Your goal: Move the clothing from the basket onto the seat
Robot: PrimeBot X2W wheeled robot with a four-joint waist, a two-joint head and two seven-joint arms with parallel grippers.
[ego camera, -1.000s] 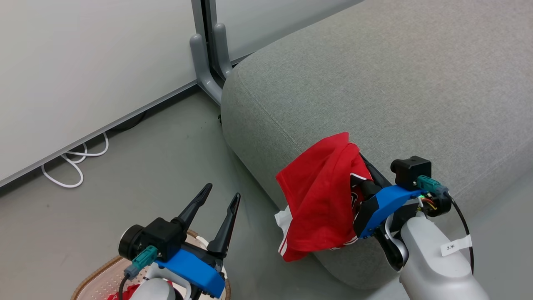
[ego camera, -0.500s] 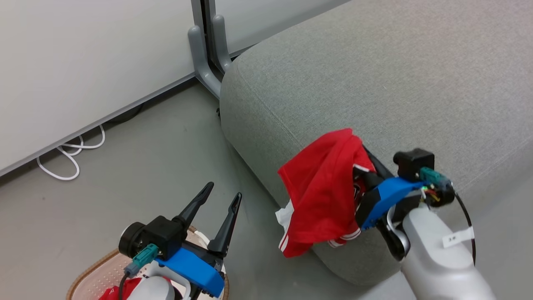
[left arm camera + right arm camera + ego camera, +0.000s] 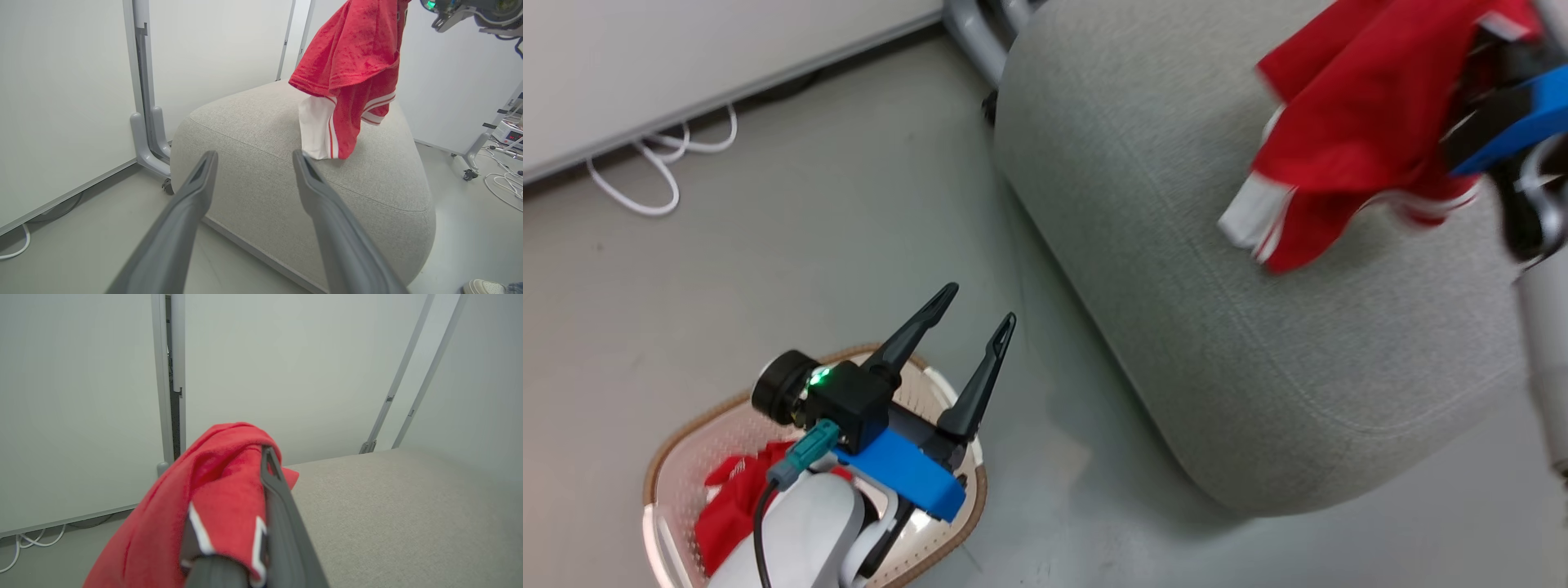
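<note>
Red shorts [image 3: 1356, 122] with white stripes and trim hang from the right end effector [image 3: 255, 465], which is pinched shut on the bunched upper part of the cloth. In the right wrist view one dark finger [image 3: 278, 498] lies bare along the fabric and the other is wrapped under it. The shorts are over the near end of the grey seat [image 3: 1176, 245]. In the left wrist view their white hem reaches down to the seat top, but contact cannot be made out. The head view is blurred around them.

The left end effector [image 3: 980, 304] is spread wide with nothing between its fingers. It sits above the basket [image 3: 686, 429], which stands on the floor [image 3: 809, 245] just beside the seat's corner, well apart from the shorts. A second red garment [image 3: 731, 506] lies crumpled in the basket, partly hidden behind the left forearm. White cables [image 3: 645, 175] loop on the floor at the foot of a pale panel [image 3: 61, 81].
</note>
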